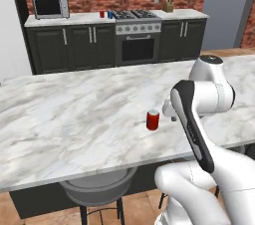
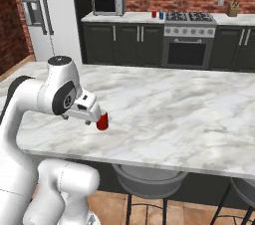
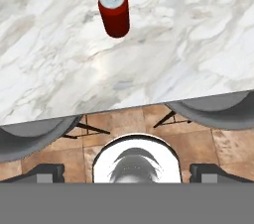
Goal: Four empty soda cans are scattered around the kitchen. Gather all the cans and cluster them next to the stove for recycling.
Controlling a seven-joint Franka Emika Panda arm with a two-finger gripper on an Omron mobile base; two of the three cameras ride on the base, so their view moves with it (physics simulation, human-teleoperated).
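Empty claw [image 3: 127, 168], jaws wide apart

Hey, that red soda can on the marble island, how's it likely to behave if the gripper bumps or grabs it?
The red soda can stands upright, tall and narrow, so a high nudge would probably tip it. On its side it would likely roll across the smooth marble island. Its glossy round wall may slip unless squeezed squarely.

near can [image 1: 153, 120]: upright on the bench [image 1: 74, 114], near its front edge
tool [image 3: 127, 168]: apart from that can
far cans [image 1: 105, 14]: seemingly two, just left of the stove [image 1: 138, 37]
stool [image 1: 99, 189]: under the bench's front edge
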